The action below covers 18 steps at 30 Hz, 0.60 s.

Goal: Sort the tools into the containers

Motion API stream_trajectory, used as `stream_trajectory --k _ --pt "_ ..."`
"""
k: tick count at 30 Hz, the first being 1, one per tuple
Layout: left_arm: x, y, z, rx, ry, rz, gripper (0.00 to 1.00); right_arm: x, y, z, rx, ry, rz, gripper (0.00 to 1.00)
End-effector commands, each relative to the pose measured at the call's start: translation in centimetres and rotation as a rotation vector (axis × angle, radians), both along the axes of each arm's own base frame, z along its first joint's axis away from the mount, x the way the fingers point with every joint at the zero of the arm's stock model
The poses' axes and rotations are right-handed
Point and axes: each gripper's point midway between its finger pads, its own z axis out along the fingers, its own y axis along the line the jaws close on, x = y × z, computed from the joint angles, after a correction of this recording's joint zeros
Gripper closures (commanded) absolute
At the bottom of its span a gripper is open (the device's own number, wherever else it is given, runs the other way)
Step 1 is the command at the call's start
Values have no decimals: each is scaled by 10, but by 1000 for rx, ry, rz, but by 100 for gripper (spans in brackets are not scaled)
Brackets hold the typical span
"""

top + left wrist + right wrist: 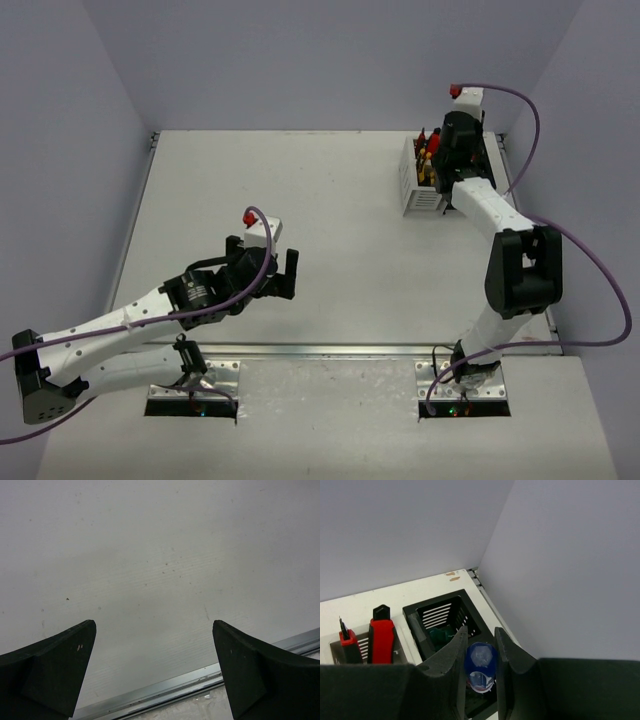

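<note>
Black slotted bin [438, 614], the reference point for this legend. Low inside it lies a green-handled tool [440, 636]. Over its near part the right gripper [480, 632] pinches the blue handle of a thin screwdriver [481, 661], one finger pressed on each side and the handle end facing the wrist camera. Just beside the black bin, on its left, stands the white bin [332, 649]. It holds a red utility knife [382, 639] upright and a second red-handled tool [348, 644] with a thin dark tip. From above, red and orange handles [430, 152] rise from the white bin [415, 192], and the right arm covers most of the black bin. Well apart from the black bin, toward the near left, the left gripper [283, 272] hangs over the bare table [300, 190], fingers [65, 660] spread wide and holding nothing.
</note>
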Motion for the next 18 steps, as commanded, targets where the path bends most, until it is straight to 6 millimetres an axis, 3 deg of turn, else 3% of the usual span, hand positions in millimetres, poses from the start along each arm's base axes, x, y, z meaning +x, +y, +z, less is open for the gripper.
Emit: stream_trajectory --k 1,4,5,8,18 --pt "3 0 8 -18 -28 18 0 4 -5 47 -30 -153 -11 100" --pt "3 -1 7 -16 -26 18 0 5 -6 48 -53 -138 -2 95" --pt "3 -1 7 -15 -26 18 0 4 -6 47 -52 -137 1 88" --pt "3 0 6 -11 -26 20 0 2 -4 44 -43 -137 13 77" --pt "3 0 8 -17 -30 20 0 3 -4 45 -48 -98 13 66"
